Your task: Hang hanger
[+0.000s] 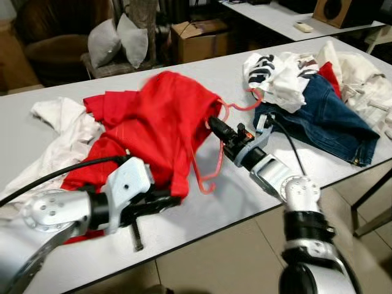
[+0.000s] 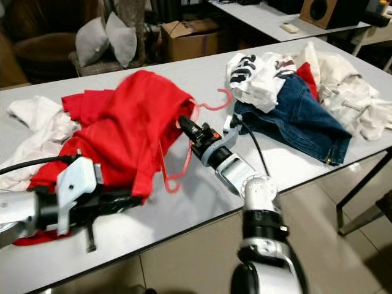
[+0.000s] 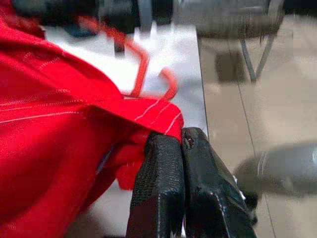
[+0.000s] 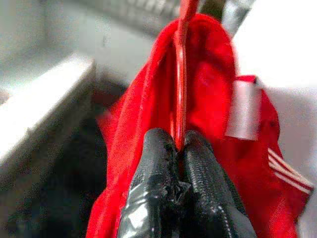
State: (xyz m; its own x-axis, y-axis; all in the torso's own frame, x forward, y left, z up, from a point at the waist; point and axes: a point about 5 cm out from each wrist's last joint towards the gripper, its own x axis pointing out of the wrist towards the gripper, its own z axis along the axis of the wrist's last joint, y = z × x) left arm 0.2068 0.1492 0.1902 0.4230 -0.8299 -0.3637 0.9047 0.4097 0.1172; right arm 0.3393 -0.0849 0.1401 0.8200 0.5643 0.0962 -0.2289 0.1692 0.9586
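This looks like a lived-in room of a home, pressed into service for sorting laundry. A long pale counter (image 1: 202, 208) carries loose heaps of clothes: a red garment (image 1: 153, 128), white shirts (image 1: 61, 131), blue jeans (image 1: 327, 119). Behind it stands a dark brown armchair (image 1: 58, 43) and a seat with two grey cushions (image 1: 116, 38) leaning against each other (soft furniture of the sitting-room kind). A cardboard box (image 1: 199, 38) sits on the floor next to them. A second pale counter (image 1: 288, 17) at the back holds a wooden speaker (image 1: 337, 11) and a small remote (image 1: 303, 26). The floor is laid with large beige tiles (image 1: 214, 257).
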